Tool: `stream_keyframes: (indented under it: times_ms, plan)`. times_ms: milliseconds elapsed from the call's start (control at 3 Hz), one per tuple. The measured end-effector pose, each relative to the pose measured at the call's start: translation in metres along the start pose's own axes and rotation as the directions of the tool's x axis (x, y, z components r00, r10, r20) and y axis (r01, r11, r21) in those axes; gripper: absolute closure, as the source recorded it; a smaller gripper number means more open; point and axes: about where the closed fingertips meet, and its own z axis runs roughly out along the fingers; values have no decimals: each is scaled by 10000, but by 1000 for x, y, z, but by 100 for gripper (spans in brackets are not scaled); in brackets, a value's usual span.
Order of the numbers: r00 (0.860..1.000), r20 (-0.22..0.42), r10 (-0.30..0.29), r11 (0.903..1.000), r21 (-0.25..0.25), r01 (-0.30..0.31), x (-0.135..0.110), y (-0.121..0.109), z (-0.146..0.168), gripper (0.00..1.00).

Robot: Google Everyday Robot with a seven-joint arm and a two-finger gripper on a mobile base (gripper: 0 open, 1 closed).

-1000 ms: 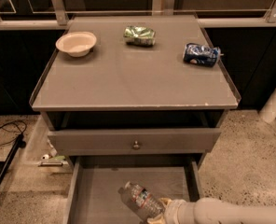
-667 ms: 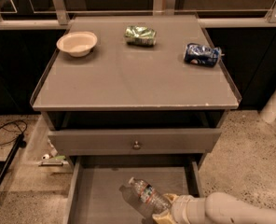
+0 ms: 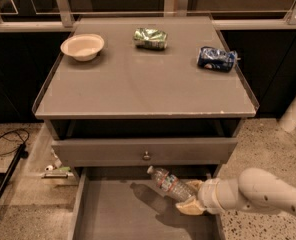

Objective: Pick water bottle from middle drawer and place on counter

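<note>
Camera view, lower right of the frame: the end effector grips the base of the water bottle, which tilts cap toward the upper left over the middle drawer.

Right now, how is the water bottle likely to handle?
The water bottle is small clear plastic, probably light. The gripper over the drawer holds its base end, tilted, so it may pivot. Being round, it could roll on the counter.

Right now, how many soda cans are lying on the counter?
2. The green soda can lies at the back middle of the counter, the blue soda can toward its right edge. The tool holds the water bottle over the middle drawer; none seem hidden.
</note>
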Motion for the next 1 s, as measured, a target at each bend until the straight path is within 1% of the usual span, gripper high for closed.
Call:
stream_keyframes:
  times_ms: [333, 667, 1000]
  plan:
    - [9976, -442, -536, 9985, -84, 533, -35, -2, -39, 100]
    - [9866, -871, -1379, 9904, -113, 1374, -55, 20, -79, 100]
    - [9735, -939, -2086, 9779, -65, 2089, -69, 44, -119, 100]
